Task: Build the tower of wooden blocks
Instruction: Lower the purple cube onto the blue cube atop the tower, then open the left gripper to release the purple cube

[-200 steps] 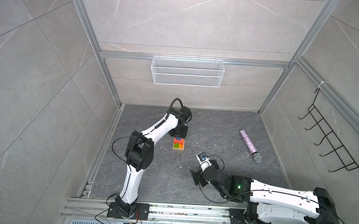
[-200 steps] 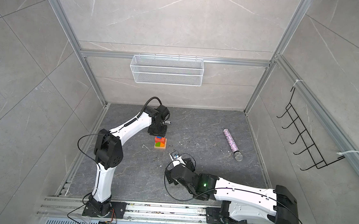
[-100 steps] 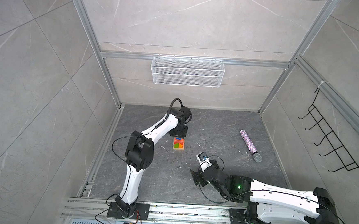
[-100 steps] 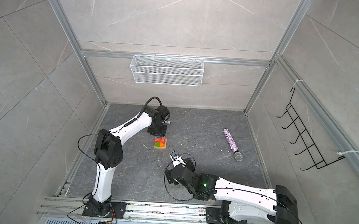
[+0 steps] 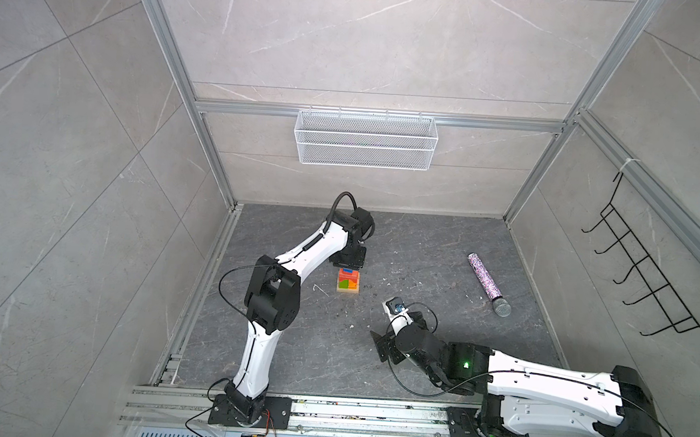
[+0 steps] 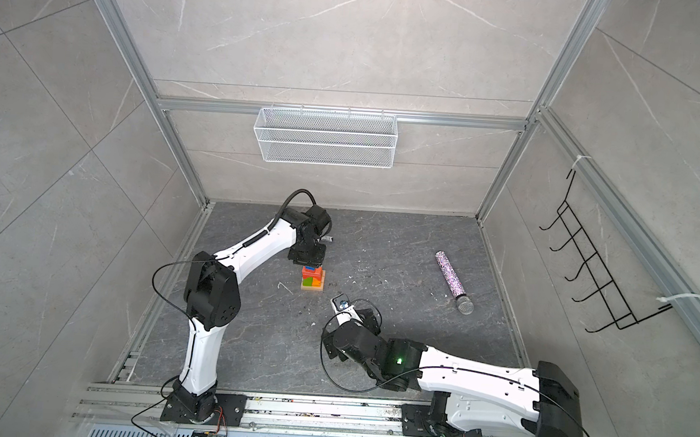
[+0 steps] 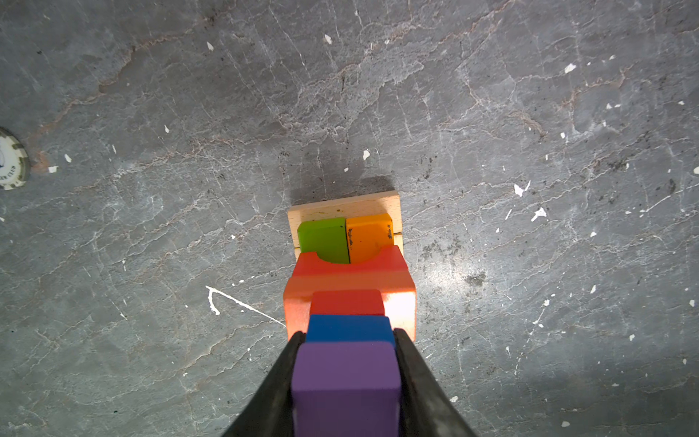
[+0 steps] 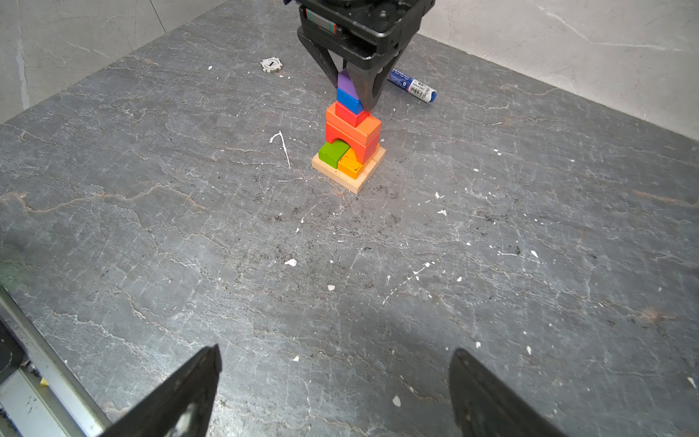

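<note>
**Tower at its top course.** The tower point(image 5: 348, 281) stands just left of centre on the slate floor point(image 5: 422, 240) in both top views, and in the upper middle of the right wrist view. We read it upward from a tan base point(image 7: 342, 206). A green block point(image 7: 323, 238) and an orange block point(image 7: 368, 236) lie side by side, then come a red arch point(image 7: 350, 266), an orange slab point(image 8: 368, 126), a red cube point(image 7: 347, 302), a blue cube point(image 7: 350, 328) and a purple cube point(image 7: 346, 386).

The left gripper point(image 7: 348, 333) reaches straight down over the stack. Its jaws press on two opposite sides of the purple cube, and its fingertips reach down beside the blue cube. We judge the step to be gripping this top cube to take it off.

To do it well, we would grip the cube squarely, without any sideways push, and lift it straight up, since the fingertips flank the cubes beneath. The right gripper point(image 8: 336, 353) sits at the bottom of its own view, spread wide and empty, well apart from the tower.
</note>
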Robot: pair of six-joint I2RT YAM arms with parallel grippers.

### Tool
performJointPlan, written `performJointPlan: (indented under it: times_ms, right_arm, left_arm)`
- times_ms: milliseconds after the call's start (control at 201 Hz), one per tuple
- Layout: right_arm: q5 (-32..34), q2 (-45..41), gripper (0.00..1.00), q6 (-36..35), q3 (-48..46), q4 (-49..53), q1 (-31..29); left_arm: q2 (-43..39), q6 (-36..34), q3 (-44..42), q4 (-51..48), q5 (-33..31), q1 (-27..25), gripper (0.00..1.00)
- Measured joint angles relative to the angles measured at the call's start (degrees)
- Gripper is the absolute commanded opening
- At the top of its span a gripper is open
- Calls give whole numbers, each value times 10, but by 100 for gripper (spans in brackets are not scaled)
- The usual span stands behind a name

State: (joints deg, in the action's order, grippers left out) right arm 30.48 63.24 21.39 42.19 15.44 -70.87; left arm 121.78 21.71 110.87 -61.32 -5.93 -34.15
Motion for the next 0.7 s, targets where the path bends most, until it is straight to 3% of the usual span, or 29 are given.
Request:
performJointPlan:
  times_ms: [224,533,607,697]
  right_arm:
    - [0,0,93,0,0,0,0]
    - [0,0,93,0,0,0,0]
    - [0,0,93,0,0,0,0]
    - [0,0,93,0,0,0,0]
  left_arm:
    - [4,0,0,0,-1,0,37]
    - [5,2,0,-3,-3,0,49]
    - [5,3,0,-3,-3,0,55]
    - [5,4,0,-4,-6,0,72]
